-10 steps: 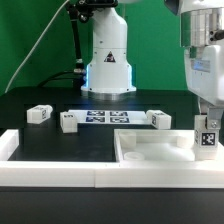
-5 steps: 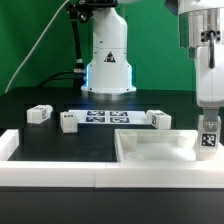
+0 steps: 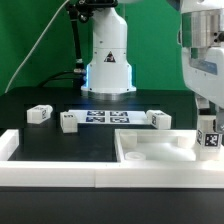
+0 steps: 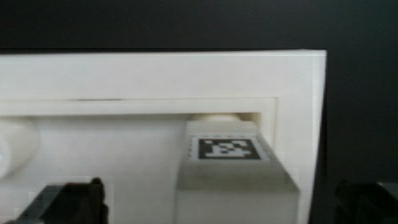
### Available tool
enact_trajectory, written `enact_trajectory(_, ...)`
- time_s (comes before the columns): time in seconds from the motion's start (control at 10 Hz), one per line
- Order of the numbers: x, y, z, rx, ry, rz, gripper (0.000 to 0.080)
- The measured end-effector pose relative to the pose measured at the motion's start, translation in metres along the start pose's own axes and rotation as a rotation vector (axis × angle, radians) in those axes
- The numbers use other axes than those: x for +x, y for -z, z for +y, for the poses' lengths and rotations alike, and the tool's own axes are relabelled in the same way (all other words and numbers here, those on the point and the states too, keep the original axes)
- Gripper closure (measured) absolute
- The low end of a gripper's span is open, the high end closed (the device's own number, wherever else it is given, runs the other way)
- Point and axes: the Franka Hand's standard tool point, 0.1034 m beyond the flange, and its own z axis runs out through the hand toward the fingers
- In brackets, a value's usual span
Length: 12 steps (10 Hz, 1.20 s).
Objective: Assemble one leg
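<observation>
The hand (image 3: 209,118), now open, has let go of the leg (image 3: 210,137) without moving.

A robotics lab: green backdrop (image 3: 30,40), black table (image 3: 30,135), marker board (image 3: 108,117).

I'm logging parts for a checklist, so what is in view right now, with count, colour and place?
Released leg: 1, white with a black-and-white tag, at the exterior view's right, at the panel's corner; its tag also shows in the wrist view.
Loose legs: 3, white with tags, on the table: one far on the exterior view's left, one by the marker board's left end, one by its right end.
Marker board: 1, white with tags, flat mid-table.
Panel: 1, white, raised rim, front right.
Rail: white, along the front edge.
Table: 1, black.
Backdrop: green.
Robot base: 1, white, rear centre.
Gripper: 1, white, jaws open around the released leg.
</observation>
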Motion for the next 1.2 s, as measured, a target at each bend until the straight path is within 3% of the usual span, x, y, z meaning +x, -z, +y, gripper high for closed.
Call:
enact_trajectory(0.6, -0.0028, 0.004, -0.0025, -0.044, 0.803, 0.053, 0.0151)
enact_trajectory(1.2, -0.0001, 0.0044, -0.0039, -0.079, 1.285, 0.087, 0.0151)
